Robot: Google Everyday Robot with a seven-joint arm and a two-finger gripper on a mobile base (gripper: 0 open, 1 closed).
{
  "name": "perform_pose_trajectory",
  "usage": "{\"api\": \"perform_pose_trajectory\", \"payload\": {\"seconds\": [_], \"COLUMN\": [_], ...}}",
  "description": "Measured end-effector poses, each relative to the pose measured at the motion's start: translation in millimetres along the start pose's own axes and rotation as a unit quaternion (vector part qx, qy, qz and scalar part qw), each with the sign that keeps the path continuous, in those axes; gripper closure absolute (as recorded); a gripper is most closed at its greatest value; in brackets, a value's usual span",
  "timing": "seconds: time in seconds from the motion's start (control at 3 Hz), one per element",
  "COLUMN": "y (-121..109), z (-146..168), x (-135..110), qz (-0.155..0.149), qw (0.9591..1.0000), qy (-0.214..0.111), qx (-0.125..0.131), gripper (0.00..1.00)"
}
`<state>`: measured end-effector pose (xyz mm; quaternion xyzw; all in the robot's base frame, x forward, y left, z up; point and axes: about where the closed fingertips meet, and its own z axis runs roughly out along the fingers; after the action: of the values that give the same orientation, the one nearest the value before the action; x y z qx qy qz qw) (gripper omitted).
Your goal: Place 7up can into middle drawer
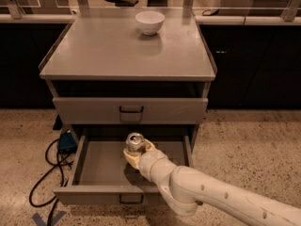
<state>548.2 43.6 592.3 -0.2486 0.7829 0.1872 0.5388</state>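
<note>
The 7up can, silvery with a shiny round top, is upright in my gripper, whose cream fingers are shut around its lower body. The can is over the rear middle of the open middle drawer, a shallow grey tray with low side walls and a small dark handle at its front. I cannot tell whether the can rests on the drawer floor. My cream arm comes in from the lower right over the drawer's front edge.
A closed grey drawer with a dark handle sits above the open one. A white bowl stands at the back of the cabinet top. Black cables and a blue box lie on the floor at left.
</note>
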Motion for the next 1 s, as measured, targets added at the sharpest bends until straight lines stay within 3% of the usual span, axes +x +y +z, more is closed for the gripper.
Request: {"api": "perform_pose_trajectory", "payload": {"seconds": [0.33,0.67,1.0], "y": [-16,-9,-9], "z": [56,65,65], "x": [47,66,66], "qz": [0.056,0.081,0.081], "qw": [0.9981,0.9964,0.9964], "qy": [0.014,0.019,0.019], "qx": [0.022,0.016,0.016], "gripper": [1.0,1.0,1.0]}}
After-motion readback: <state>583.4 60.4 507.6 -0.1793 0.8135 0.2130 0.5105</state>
